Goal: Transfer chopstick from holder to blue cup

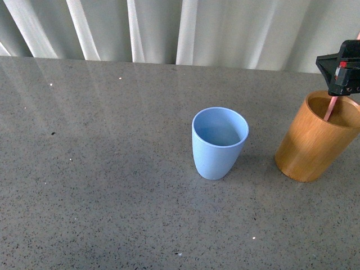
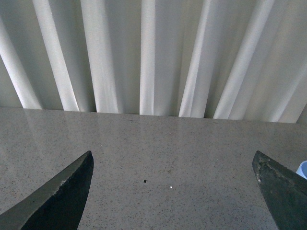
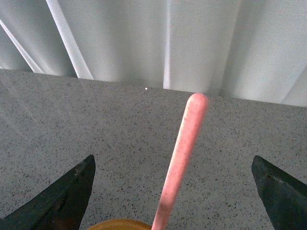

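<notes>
The light blue cup (image 1: pixel 219 142) stands upright and empty near the middle of the grey table. To its right stands the orange-brown wooden holder (image 1: pixel 318 136), with the pink-red chopstick (image 1: pixel 331 107) leaning inside it. My right gripper (image 1: pixel 344 67) hovers just above the holder at the right edge of the front view. In the right wrist view this gripper (image 3: pixel 172 184) is open, the chopstick (image 3: pixel 184 153) rising between its wide-apart fingers without touching them, above the holder's rim (image 3: pixel 117 224). My left gripper (image 2: pixel 172 184) is open over bare table, with a sliver of the blue cup (image 2: pixel 302 168) at the frame's edge.
The speckled grey tabletop (image 1: pixel 101 169) stretches left of the cups. White pleated curtains (image 1: pixel 169 28) hang behind its far edge.
</notes>
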Robot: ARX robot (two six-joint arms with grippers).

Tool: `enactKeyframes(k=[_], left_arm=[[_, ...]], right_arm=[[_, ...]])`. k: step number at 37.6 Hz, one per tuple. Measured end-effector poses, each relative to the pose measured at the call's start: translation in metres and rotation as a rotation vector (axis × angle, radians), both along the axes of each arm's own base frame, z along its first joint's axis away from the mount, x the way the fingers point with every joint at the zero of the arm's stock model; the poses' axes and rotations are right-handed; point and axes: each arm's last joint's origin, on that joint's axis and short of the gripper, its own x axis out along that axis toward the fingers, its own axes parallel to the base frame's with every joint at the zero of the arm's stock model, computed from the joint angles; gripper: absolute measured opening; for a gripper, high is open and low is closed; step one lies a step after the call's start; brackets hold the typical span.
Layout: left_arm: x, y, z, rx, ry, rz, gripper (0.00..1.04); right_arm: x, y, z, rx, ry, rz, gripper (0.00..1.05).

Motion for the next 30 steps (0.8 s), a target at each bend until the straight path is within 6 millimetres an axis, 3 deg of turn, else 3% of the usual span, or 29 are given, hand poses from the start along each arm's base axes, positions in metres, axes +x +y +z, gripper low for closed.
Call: enactKeyframes(k=[10,24,30], left_arm=[[0.0,0.0,0.0,0.0,0.0,0.0,0.98],[0.0,0.0,0.0,0.0,0.0,0.0,0.98],[0.0,0.0,0.0,0.0,0.0,0.0,0.98]], right_arm=[[0.012,0.003,-0.004,-0.001,-0.011,-0.007,0.95],[0.016,0.014,-0.002,0.022,-0.024,0.007,0.24],[0.01,0.015,0.002,0.021,-0.037,0.012,0.02]])
